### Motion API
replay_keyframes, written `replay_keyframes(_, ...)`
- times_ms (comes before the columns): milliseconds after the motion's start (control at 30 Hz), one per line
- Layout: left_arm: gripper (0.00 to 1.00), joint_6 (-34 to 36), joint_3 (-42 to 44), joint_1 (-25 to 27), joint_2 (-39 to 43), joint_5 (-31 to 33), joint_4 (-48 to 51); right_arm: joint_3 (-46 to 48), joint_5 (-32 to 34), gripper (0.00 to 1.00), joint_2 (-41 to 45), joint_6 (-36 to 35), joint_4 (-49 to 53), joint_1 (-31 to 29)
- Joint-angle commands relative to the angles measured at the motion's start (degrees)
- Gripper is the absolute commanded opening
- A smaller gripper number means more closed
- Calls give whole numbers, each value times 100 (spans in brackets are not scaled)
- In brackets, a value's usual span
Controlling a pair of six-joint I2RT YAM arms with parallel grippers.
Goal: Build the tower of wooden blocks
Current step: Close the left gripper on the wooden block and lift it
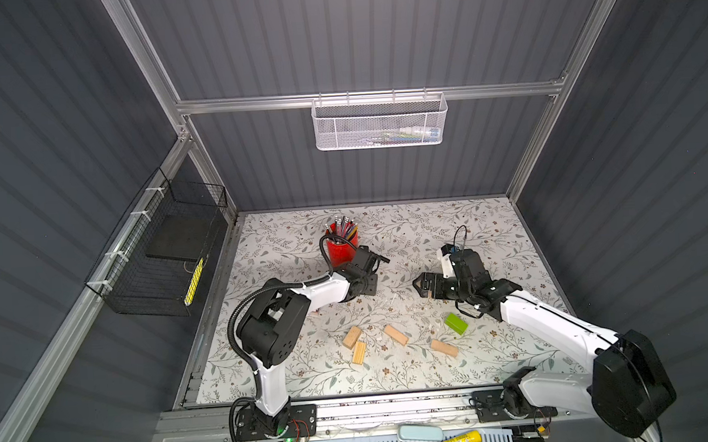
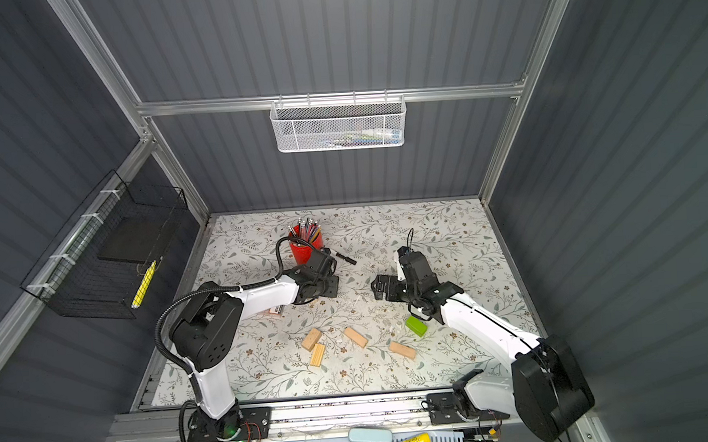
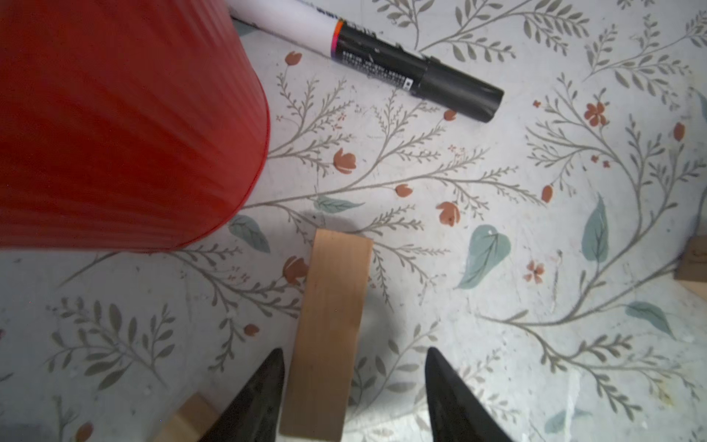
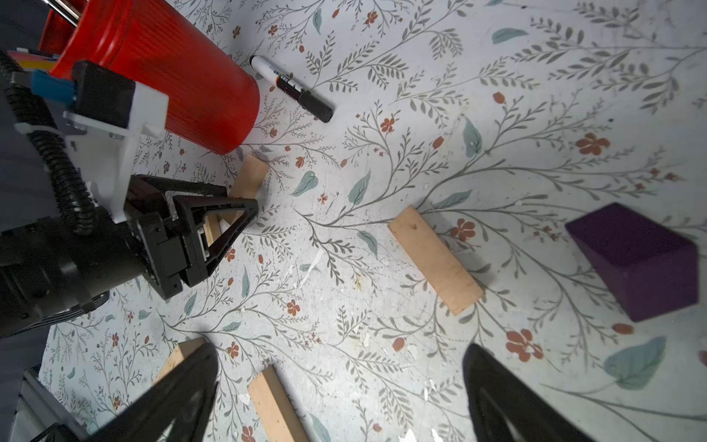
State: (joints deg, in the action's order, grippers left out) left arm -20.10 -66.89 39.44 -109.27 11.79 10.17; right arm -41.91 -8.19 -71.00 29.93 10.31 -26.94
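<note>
Left gripper (image 3: pixel 354 352), jaws apart astride an off-centre pale wood block (image 3: pixel 332 325) just right of the red pencil cup (image 3: pixel 114 134), may swivel it on closing; right gripper (image 4: pixel 340 350) hangs wide open.

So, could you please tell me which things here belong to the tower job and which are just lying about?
For the job: pale wood blocks, green block, purple block.
Just lying about: red pencil cup, black marker, white mesh basket, black wire basket.
</note>
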Motion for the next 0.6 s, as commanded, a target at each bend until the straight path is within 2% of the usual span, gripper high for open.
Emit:
replay_keyframes(0,56,8,-316,20,-248,182,345,-124,43,99,1,-85,-28,-30)
replay_keyframes(400,39,-198,-794,13,-645,302,861,-139,72,99,-28,-124,-37,-26)
replay_keyframes(567,32,-592,-825,15,-642,83,1114,-160,72,99,-30,-148,38,-25)
